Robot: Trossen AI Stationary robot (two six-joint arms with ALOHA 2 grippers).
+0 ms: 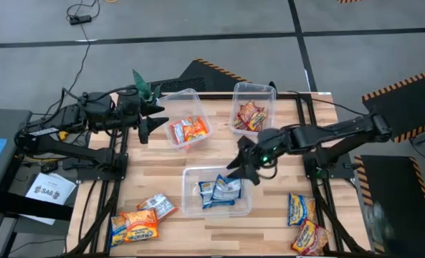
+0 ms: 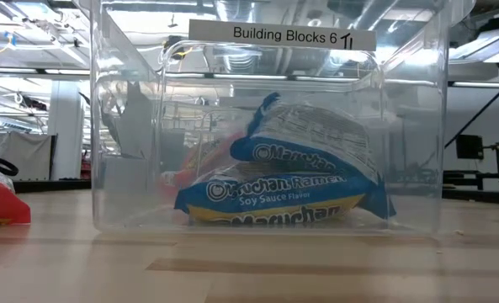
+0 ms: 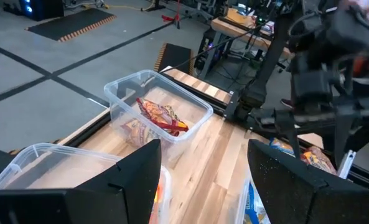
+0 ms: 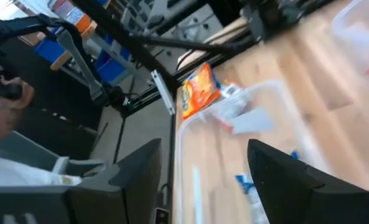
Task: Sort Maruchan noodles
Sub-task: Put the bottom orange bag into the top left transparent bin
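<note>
Overhead, each clear tub takes one flavour. Right gripper (image 1: 246,170) hangs at the near tub's (image 1: 190,208) two-o'clock corner, fingers spread and empty, blue-white packets (image 1: 219,191) lying below. Left gripper (image 1: 149,117), open and empty, waits at nine o'clock of the orange-packet tub (image 1: 170,98). Unsorted packets (image 1: 135,225) remain at seven and at five o'clock (image 1: 300,209).

The floor (image 1: 198,29) is smooth grey concrete with dark lines across it. A thin black cable (image 1: 90,32) lies on it. Black mats with yellow and black striped edges (image 1: 406,89) sit near the light wooden table (image 1: 269,193). Bright white ceiling lights (image 2: 30,50) shine far behind the table.
</note>
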